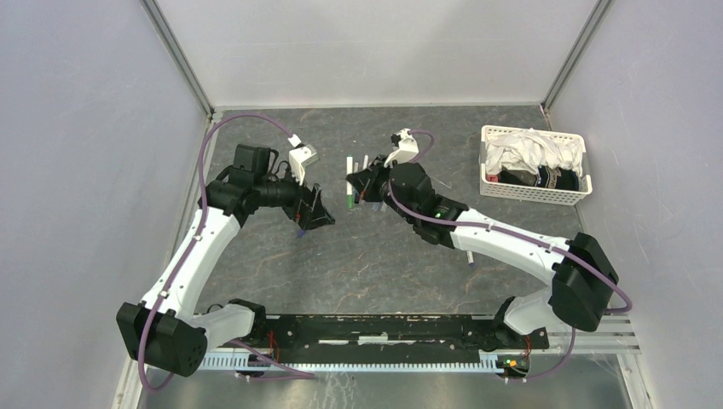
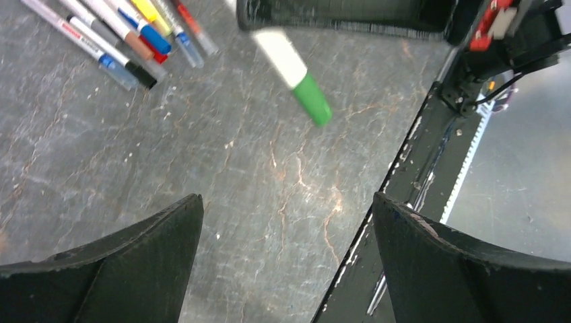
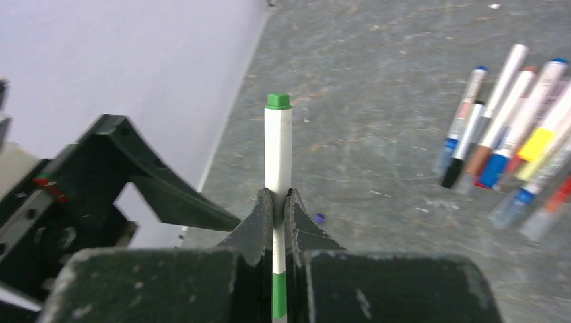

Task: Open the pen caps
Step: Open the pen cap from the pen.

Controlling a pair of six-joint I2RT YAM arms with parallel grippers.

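Grey mottled tabletop [image 1: 375, 264]. Right gripper [image 3: 277, 202] clamped on green pen [image 3: 278, 145] barrel. Left gripper [image 2: 286, 202] spread wide, empty, short of green cap [image 2: 311, 99]. Risk: off-axis pinch twists barrel loose.

Matt table [image 1: 367, 264], smooth pens [image 2: 138, 46], seemingly plastic basket [image 1: 529, 194]

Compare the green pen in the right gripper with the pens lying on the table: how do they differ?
The green pen is clamped between the fingers of the right gripper; the other pens lie loose on the table. The green pen is alone; most of the other pens are bunched side by side. Most have white barrels.
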